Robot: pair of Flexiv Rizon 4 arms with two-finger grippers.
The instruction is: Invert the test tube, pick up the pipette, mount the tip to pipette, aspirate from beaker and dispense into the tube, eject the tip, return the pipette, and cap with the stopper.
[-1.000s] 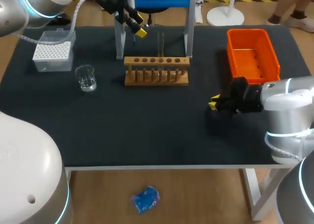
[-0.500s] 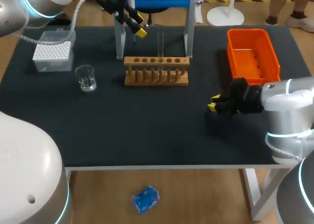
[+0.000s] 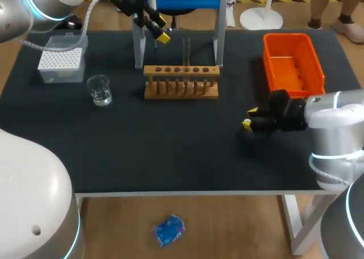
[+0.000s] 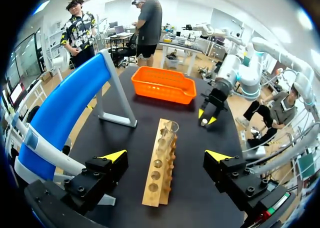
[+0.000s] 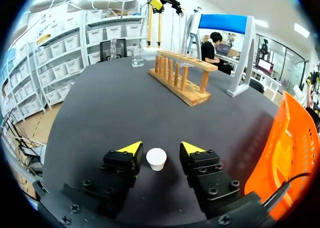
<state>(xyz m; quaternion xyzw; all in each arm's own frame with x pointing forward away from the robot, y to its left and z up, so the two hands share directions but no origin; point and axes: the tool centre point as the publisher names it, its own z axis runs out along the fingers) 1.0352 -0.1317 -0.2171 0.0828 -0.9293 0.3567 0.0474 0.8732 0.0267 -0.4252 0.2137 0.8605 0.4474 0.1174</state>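
White round stopper point(image 5: 156, 158) on matte black table point(image 5: 100, 113) inside spread right hand point(image 5: 160, 148); left hand point(image 4: 166, 155) spread above wooden rack point(image 4: 160, 178).

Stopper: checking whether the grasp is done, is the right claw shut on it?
No, the white stopper lies on the table between the open fingers of the right claw, with a gap on each side.

stopper point(image 5: 156, 158) visible between right fingertips point(image 3: 249, 118), head view
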